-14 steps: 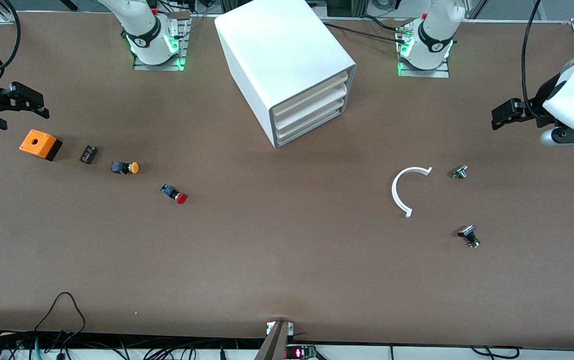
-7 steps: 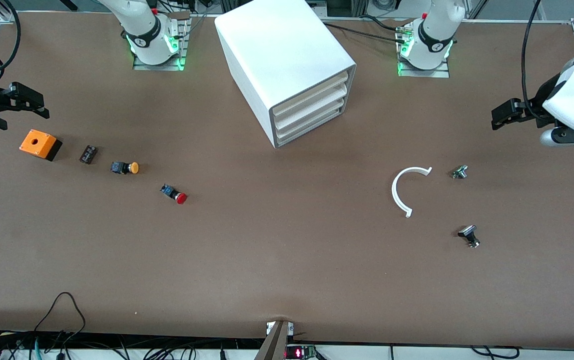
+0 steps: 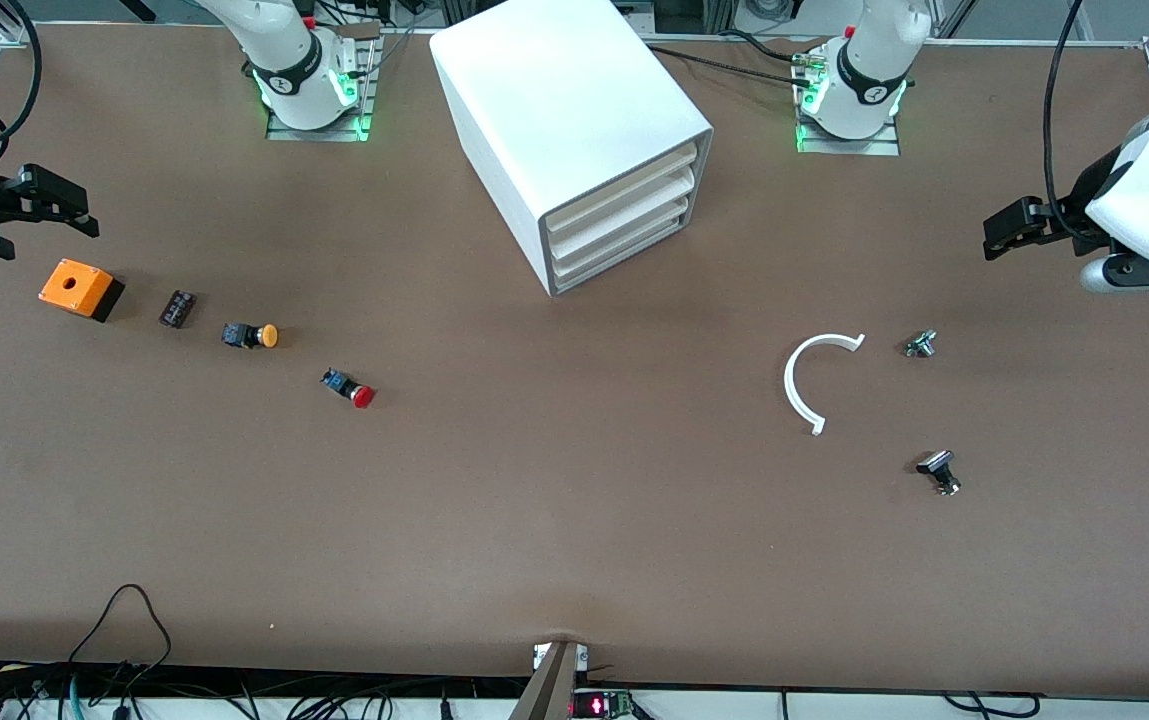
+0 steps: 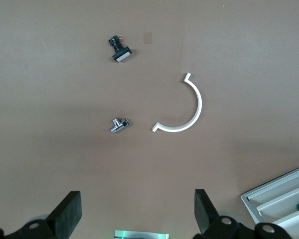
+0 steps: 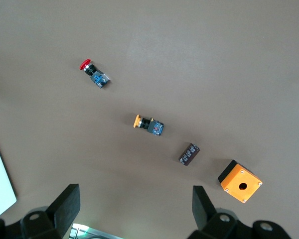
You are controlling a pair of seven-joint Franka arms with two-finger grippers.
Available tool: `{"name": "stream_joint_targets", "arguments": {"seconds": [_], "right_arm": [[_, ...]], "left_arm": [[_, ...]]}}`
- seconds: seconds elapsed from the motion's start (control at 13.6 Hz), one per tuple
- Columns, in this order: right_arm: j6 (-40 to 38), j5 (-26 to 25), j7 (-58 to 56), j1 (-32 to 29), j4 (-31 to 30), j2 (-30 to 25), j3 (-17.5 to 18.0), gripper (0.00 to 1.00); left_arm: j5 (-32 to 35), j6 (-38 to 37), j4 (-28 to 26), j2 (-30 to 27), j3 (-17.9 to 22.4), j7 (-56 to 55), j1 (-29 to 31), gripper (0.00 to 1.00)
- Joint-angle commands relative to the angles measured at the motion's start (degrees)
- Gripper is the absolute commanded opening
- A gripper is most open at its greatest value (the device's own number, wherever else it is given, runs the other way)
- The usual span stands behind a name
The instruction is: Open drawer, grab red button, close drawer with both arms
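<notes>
Drawer (image 3: 626, 206) shut, one of three.

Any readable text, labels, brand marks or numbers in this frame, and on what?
No text can be read in any view.
Round mark on the black band at the right arm's base: too small to read.
The same mark at the left arm's base: too small to read.
Red lit display at the table edge nearest the front camera: digits not legible.
The cabinet, button and orange box show no lettering.
</notes>
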Motion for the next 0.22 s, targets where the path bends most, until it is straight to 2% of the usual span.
{"name": "stream_joint_targets", "arguments": {"seconds": [0.0, 0.15], "right_arm": [[-0.8, -0.4, -0.6, 0.1, 1.0, 0.2, -0.1, 1.0], [-0.8, -0.4, -0.6, 0.1, 1.0, 0.2, -0.1, 1.0]], "left_arm": [[-0.7, 0.0, 0.8, 0.3, -0.3, 1.5, 0.4, 1.0], [-0.7, 0.1, 0.8, 0.4, -0.3, 1.5, 0.5, 1.0]]}}
